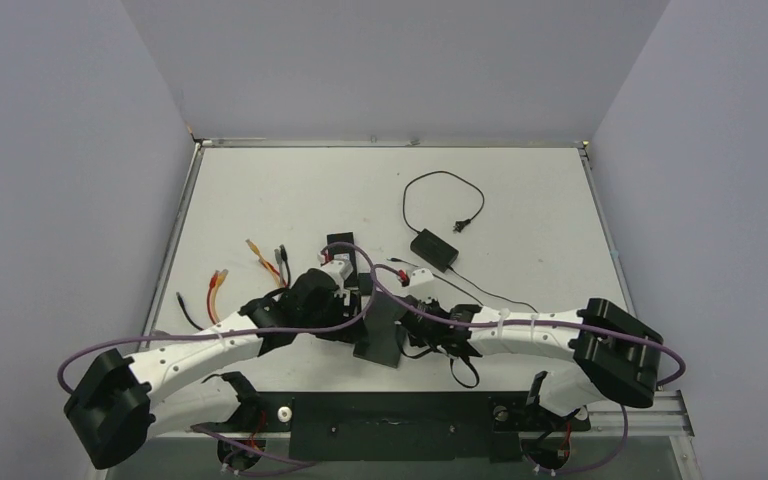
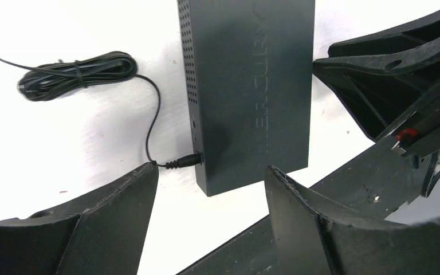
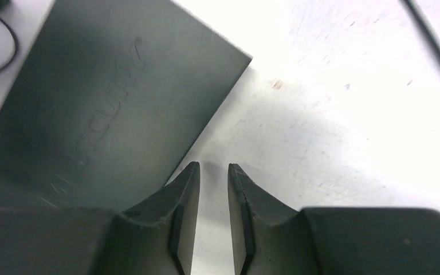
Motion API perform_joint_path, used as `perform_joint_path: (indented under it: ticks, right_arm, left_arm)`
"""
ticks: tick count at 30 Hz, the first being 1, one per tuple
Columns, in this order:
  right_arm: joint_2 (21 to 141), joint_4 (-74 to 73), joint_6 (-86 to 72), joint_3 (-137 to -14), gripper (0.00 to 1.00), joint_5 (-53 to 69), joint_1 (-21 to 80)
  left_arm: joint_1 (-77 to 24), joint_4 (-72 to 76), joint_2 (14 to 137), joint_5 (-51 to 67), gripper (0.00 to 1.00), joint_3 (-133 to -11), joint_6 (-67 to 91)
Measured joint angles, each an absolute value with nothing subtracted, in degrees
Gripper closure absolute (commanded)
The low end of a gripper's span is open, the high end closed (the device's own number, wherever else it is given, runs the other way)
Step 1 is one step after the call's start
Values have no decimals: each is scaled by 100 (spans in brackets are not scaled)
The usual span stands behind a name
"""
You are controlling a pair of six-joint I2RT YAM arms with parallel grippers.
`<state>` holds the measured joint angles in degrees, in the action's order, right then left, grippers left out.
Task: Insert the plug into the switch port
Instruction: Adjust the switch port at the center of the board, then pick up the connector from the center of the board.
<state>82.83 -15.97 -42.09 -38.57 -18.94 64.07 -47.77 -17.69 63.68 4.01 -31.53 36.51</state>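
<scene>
switch point(image 2: 246, 97) before left hand point(image 2: 209, 169), coiled cable point(image 2: 74, 75) alongside, bare table point(image 3: 332, 114) before right hand point(image 3: 213, 169)

Diffuse, even overhead lighting; the top view is sharp. In both wrist views the white table point(image 2: 80, 149) is overexposed and the near foreground slightly blurred.

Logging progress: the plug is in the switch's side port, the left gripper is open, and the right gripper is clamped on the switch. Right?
Not quite. The right gripper holds nothing: its jaws stand slightly apart beside the switch, as the right wrist view shows. The rest stands.
</scene>
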Motion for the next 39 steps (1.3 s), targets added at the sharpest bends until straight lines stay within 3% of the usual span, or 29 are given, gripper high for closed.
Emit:
perform_joint_path:
  ticks: [8,17,23,30,39]
  right_arm:
    - [8073,-1931,-3785,-4589,50,-2250,6222]
    - [8077,-1804,-3395,-5354,49,-2290,6191]
    - [8073,-1754,-3264,-5389,49,-2187,6191]
    - [7638,-1603,-3234,-4978,49,-2029,6204]
    - [7301,-1356,-3301,-4412,50,-1865,6401]
  left_arm:
    - [-4571,-2615,5048,-425,23,-3376,3688]
    - [-3981,-3190,4700,-1435,22,-3747,3839]
    - [-2886,-3114,5098,-1699,22,-3918,3861]
    - [-1782,-2847,5655,-1887,22,-3983,3879]
    - [-1275,-2320,6545,-2255,23,-4246,3883]
